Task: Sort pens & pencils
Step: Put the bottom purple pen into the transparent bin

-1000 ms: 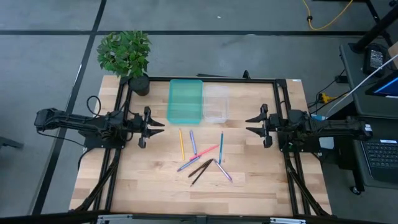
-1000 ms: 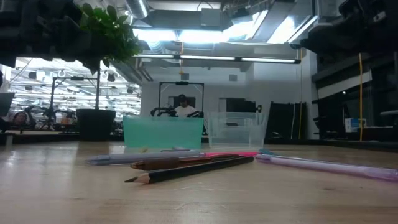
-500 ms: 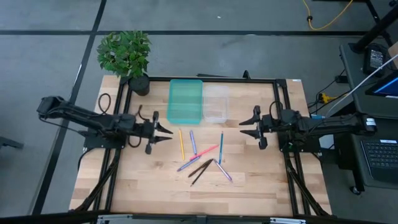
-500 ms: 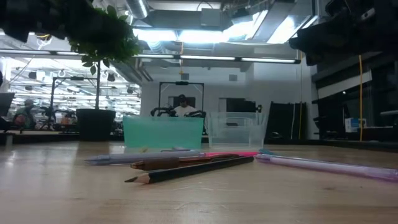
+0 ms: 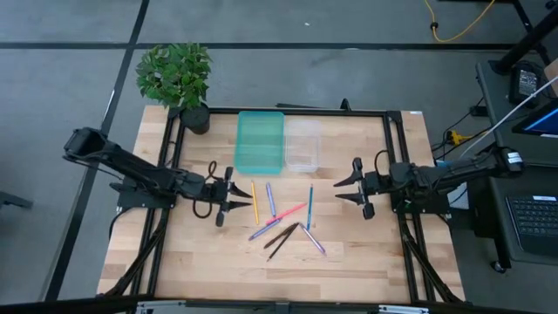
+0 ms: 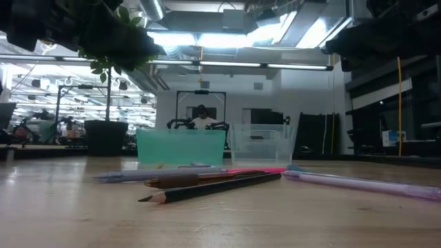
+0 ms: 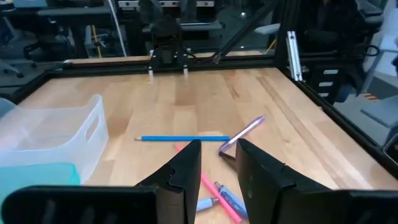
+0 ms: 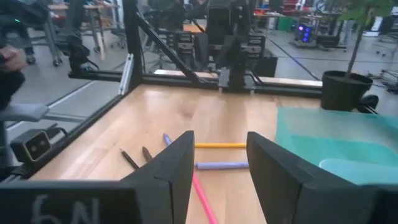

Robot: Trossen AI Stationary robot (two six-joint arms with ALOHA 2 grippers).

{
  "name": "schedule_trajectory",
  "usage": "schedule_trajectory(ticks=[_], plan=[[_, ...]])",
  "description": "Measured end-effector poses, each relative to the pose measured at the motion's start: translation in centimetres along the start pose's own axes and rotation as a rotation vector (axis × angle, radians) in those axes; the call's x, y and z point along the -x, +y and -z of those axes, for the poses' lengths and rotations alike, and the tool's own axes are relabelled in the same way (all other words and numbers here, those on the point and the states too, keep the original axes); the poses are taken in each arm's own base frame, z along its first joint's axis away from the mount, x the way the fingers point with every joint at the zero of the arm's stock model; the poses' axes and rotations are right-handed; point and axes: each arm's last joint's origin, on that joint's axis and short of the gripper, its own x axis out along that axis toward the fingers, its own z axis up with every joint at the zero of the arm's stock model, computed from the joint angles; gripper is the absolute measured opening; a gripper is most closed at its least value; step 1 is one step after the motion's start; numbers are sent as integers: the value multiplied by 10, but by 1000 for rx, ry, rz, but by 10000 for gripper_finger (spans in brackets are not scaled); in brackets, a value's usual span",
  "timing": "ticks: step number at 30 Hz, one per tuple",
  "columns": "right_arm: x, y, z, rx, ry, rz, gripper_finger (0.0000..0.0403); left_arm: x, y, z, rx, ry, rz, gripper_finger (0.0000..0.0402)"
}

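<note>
Pens & pencils [image 5: 283, 218]: loose cluster on the desk [image 5: 366, 262], just in front of the teal tray [image 5: 260, 139]; pens not told from pencils.
Clear tray [image 5: 302, 144]: touching the teal tray; outline faint from above.
Left claw [image 5: 245, 202]: released, empty, left of the cluster.
Right claw [image 5: 342, 189]: released, empty, right of the cluster.
Low view: both claws cut off.

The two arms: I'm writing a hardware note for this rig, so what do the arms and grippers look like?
Both are dark, slim, jointed arms. The left gripper and right gripper each end in two black pointed fingers. A black cable loops beside each wrist. The right wrist view shows that arm's own broad, flat black fingers, with pale handwritten marks on the housing below them.
</note>
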Motion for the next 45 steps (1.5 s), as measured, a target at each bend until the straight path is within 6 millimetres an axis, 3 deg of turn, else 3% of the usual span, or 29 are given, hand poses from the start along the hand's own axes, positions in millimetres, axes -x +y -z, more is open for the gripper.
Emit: schedule_trajectory(ticks=[14, 19, 25, 32, 39, 45], plan=[[-15, 18, 11, 42, 52, 78, 149, -16, 0, 21, 139, 74, -130, 94], [-22, 19, 12, 39, 19, 81, 149, -19, -1, 14, 152, 52, -150, 94], [-42, 24, 12, 15, 101, 25, 149, -21, -7, 10, 104, 86, -129, 94], [-80, 35, -11, -87, 351, -2, 149, -21, -8, 13, 51, 127, -126, 94], [-110, 41, -36, -246, 602, 103, 148, -20, -7, 18, -47, 180, -125, 94], [-133, 50, -40, -282, 775, 201, 148, -20, -4, 20, -121, 211, -130, 94]])
